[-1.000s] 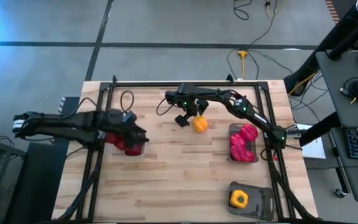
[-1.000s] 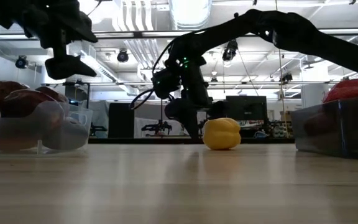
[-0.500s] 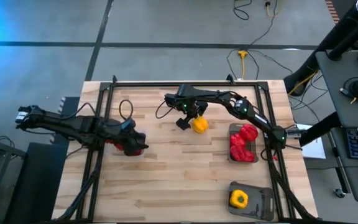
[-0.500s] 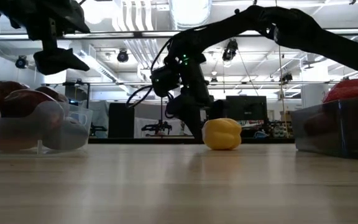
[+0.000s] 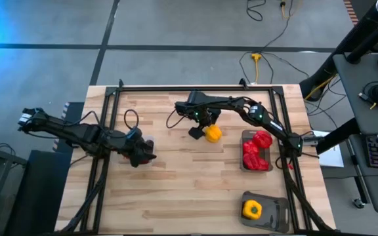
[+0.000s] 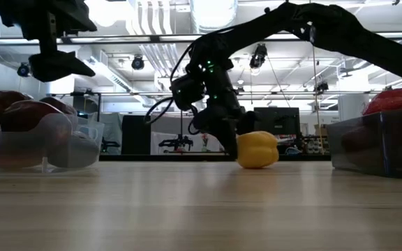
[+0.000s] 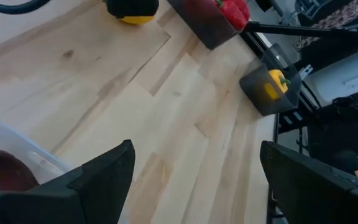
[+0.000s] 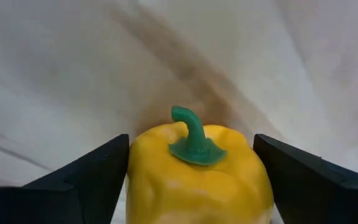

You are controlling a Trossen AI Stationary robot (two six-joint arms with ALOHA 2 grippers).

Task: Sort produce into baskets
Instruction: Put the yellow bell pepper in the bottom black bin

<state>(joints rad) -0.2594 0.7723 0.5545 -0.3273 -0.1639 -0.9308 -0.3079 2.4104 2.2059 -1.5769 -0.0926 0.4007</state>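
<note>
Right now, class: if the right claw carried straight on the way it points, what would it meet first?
The yellow pepper. It sits directly ahead between the right claw's fingers, stem up on the table. Whether the fingers touch it yet is unclear.

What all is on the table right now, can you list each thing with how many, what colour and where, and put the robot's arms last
Yellow pepper: one loose on the table, far middle, between the right gripper's fingers.
Yellow pepper in tray: one, in the dark grey tray at the near right corner.
Red peppers: a heap, count unclear, in the tray at the right edge.
Maroon peppers: at least two, in the clear tray on the left side.
Table: one, light wood.
Right gripper: fingers either side of the loose yellow pepper; a firm grip cannot be told.
Left gripper: open, above the clear tray.
</note>
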